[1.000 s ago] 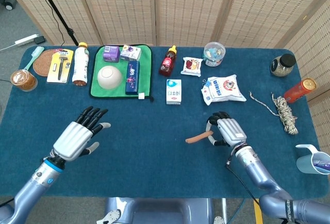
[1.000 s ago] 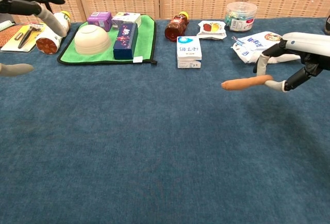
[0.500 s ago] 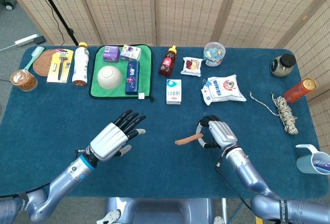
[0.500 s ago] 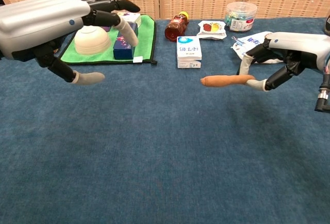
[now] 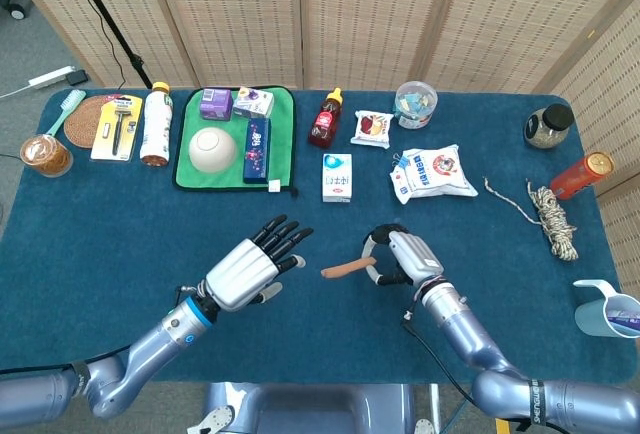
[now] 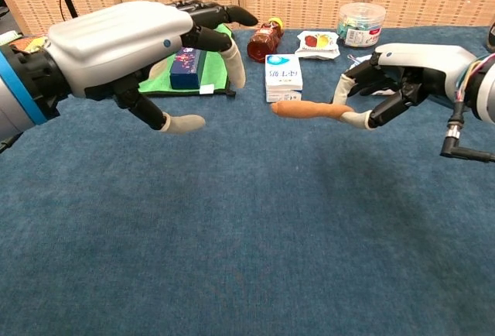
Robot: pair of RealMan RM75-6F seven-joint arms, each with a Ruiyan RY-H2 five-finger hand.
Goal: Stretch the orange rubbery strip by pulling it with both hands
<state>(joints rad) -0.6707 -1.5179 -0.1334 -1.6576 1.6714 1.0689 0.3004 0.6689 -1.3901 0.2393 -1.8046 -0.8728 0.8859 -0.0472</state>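
Orange rubbery strip (image 5: 343, 270) pinched at one end in our right hand (image 5: 403, 256), held above the blue table (image 5: 320, 334), our left hand (image 5: 248, 270) near its free end, fingers spread and empty, white carton (image 5: 338, 176) and green mat (image 5: 283, 134) behind.

One orange strip (image 5: 343, 271), two hands (left (image 5: 250, 266), right (image 5: 402, 256)), one bowl (image 5: 213, 148), one rope coil (image 5: 553, 218).

Orange strip (image 5: 343, 271) in silver-grey right hand (image 5: 404, 256) (dark fingers, pale tips); left hand (image 5: 248, 270) alike; deep blue tablecloth (image 5: 300, 334) beneath.
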